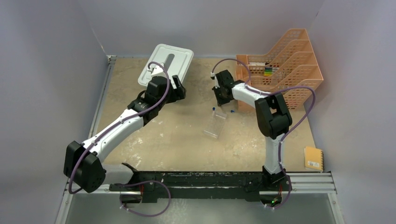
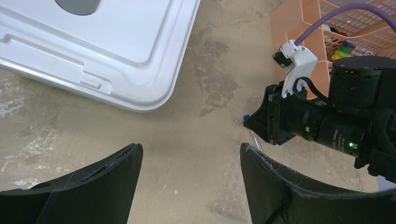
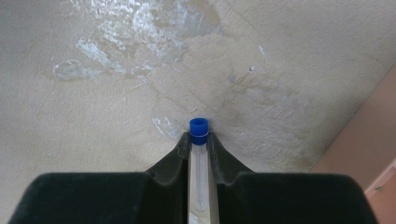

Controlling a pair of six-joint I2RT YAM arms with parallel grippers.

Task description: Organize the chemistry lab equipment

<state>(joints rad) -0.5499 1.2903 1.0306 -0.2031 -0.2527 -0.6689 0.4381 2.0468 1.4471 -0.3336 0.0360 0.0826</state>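
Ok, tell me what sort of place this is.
Probably a walled-in robot test bench staged as a chemistry workstation: grey panels enclose a worn beige table, a clear rack lies on it, and the right gripper pinches a blue-capped tube beside an orange mesh tray.

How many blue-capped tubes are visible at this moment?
2. One blue-capped tube is clamped in the right gripper; a second tube lies on the table beside the orange tray. Others may be hidden behind the arm.
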